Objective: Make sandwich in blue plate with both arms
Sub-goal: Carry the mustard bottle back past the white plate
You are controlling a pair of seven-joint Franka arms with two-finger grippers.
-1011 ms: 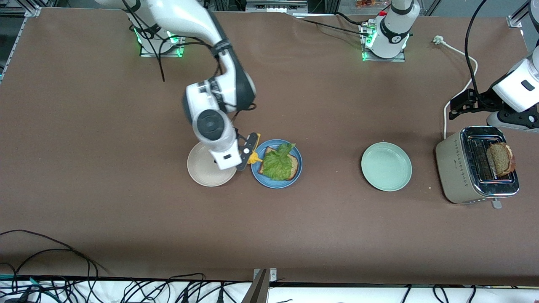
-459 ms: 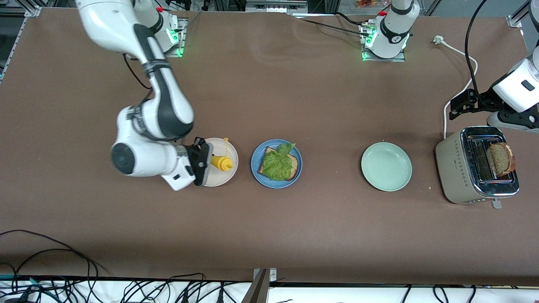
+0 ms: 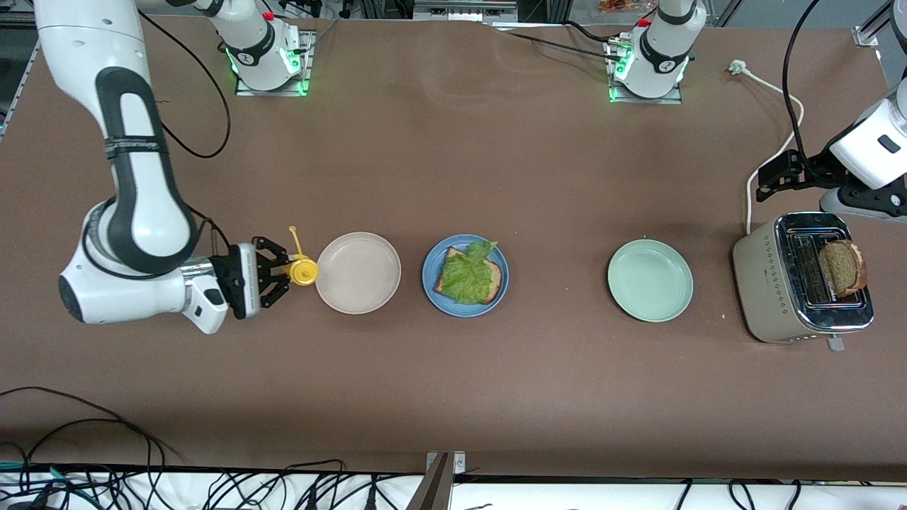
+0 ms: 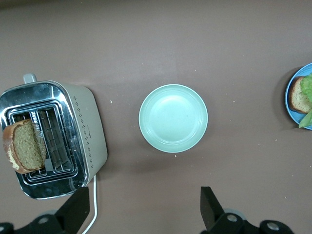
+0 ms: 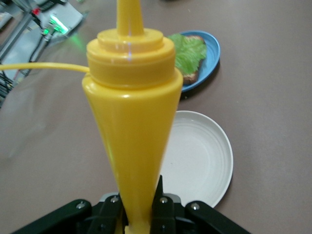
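Gripping a yellow squeeze bottle (image 3: 303, 270), the right gripper (image 3: 278, 273) hangs over the bare tabletop at the right arm's end of the table (image 3: 453, 397), just beside the beige plate (image 3: 358, 273). Its fingers are narrowed around the lower part of the bottle, and in the right wrist view the bottle (image 5: 131, 122) stands upright in the jaws with its nozzle and cap strap at the top. The right arm (image 3: 134, 177) comes down from its base at the top of the front view and bends toward the plates.

Next along the table comes the beige plate, with nothing on it. Beside it, toward the left arm's end, sits the blue plate (image 3: 434, 290). On it lies one slice of brown bread (image 3: 496, 278) with a ruffled green lettuce leaf (image 3: 468, 273) spread on top; no second slice covers the leaf.

Well apart from the blue plate, toward the left arm's end, is a pale mint-green plate (image 3: 650, 280) with nothing on it. Near it stands a beige and chrome toaster (image 3: 769, 283) with a second slice of bread (image 3: 843, 268) sticking up out of one slot. A white cord (image 3: 779, 152) runs from the toaster toward the robots' bases.

Over the table just beside the toaster, the left gripper (image 4: 144, 207) waits with its fingers (image 4: 208, 204) spread wide and holding nothing. From its wrist view the green plate (image 4: 173, 118) and the toaster (image 4: 87, 129) lie below it.
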